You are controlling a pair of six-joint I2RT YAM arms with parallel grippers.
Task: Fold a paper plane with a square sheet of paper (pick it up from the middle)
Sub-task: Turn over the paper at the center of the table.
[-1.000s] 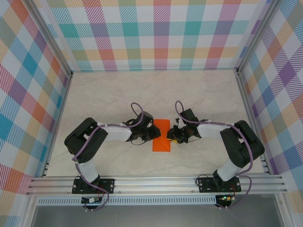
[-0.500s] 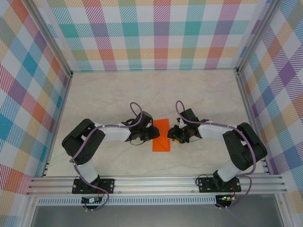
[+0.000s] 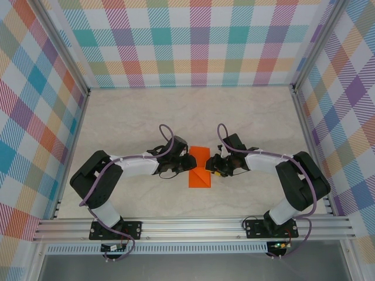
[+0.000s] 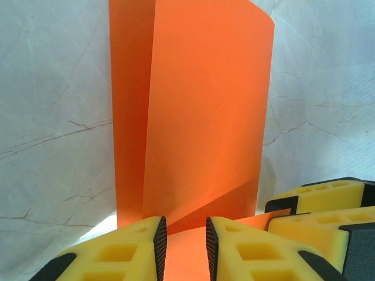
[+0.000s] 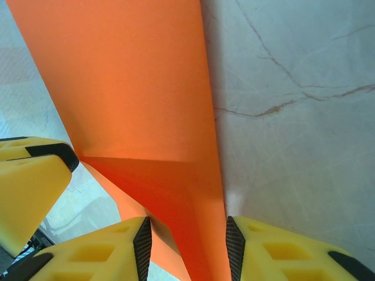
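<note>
The square sheet of paper is bright orange and creased into a narrow strip on the marble table between my two grippers. In the left wrist view the paper has one layer lifted off the table, with a long crease near its left edge. My left gripper is open, its pads a small gap apart over the paper's near edge. My right gripper is open wider, astride a raised fold of the paper. From above, the left gripper and right gripper face each other across the strip.
The right gripper's yellow fingers sit close at the right of the left wrist view. A left finger shows at the left of the right wrist view. Bare marble table spreads behind, bounded by checked walls and a metal rail in front.
Both grippers have opened their jaws wider. The paper's far end has lifted and now looks slanted from above. The left arm's elbow has shifted left.
</note>
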